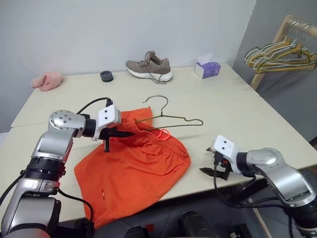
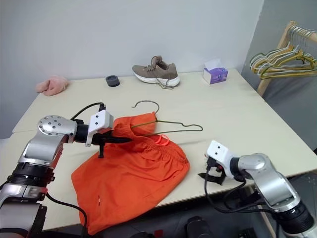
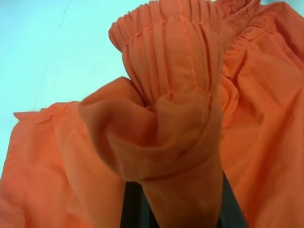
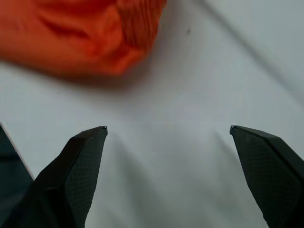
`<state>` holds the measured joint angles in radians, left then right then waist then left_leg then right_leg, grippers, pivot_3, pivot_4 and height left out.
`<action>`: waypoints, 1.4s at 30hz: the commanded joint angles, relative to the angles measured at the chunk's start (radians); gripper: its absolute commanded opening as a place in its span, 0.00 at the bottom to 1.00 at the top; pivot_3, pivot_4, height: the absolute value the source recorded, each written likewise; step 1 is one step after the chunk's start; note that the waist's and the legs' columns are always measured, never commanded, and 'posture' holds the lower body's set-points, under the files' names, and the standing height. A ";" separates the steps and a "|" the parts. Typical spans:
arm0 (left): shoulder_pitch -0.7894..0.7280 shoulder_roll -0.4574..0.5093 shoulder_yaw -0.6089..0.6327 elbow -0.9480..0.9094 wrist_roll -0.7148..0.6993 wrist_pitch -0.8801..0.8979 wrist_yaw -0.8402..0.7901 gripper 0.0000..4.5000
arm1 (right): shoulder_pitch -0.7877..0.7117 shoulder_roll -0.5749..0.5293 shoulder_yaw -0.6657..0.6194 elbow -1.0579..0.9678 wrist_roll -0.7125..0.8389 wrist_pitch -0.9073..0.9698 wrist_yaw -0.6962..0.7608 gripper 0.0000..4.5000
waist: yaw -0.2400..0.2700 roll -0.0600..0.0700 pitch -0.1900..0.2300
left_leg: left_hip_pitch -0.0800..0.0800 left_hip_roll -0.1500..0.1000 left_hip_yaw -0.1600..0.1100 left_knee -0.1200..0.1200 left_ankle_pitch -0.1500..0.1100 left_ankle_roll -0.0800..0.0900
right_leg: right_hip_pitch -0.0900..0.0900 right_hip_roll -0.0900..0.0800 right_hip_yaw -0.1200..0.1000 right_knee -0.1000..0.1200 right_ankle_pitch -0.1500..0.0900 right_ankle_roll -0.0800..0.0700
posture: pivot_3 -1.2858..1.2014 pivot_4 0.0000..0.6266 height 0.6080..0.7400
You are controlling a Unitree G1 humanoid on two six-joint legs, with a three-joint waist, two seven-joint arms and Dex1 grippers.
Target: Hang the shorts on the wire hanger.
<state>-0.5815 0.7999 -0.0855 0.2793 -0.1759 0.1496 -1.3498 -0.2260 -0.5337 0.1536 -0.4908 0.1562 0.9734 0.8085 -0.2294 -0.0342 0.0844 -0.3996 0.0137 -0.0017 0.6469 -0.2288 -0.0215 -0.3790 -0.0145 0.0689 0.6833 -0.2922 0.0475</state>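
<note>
The shorts [image 1: 133,171] lie spread on the worktop [image 1: 237,109], waistband end toward the wire hanger [image 1: 171,118], leg ends draped over the near edge. The wire hanger is tilted up; one shoulder is overlapped by the gathered waistband, its other shoulder and hook bare above the worktop.

The left end effector [image 1: 125,133] is clamped narrow on a bunched fold of waistband, just beside the hanger's covered shoulder. The right end effector [image 4: 166,142] stands with fingers wide and empty, above bare worktop, well apart from the hanger on its near side, with the edge of the shorts ahead of it.

Judgement: the step in hand is threading; only one shoulder is engaged. Next, the free end effector should likely steady the hanger's bare shoulder or take the opposite waistband edge, so the fabric can be drawn across the wire without dragging it.
</note>
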 commanded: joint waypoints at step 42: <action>0.180 0.244 0.124 -0.256 -0.284 0.391 -0.110 0.00 | -0.111 0.116 -0.285 0.155 0.287 0.109 -0.318 0.01 | 0.008 0.000 0.000 | 0.000 -0.001 0.002 -0.001 0.000 0.000 | -0.001 0.001 0.000 -0.001 0.002 -0.003 | 0.43 0.06 1.00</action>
<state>-0.3895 1.0081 0.0226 -0.0034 -0.4869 0.5734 -1.4536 -0.3269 -0.3929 -0.0602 -0.3222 0.4464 1.0724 0.5142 -0.2218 -0.0342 0.0842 -0.3997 0.0126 0.0007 0.6462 -0.2289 -0.0213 -0.3795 -0.0138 0.0692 0.6820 -0.2907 0.0448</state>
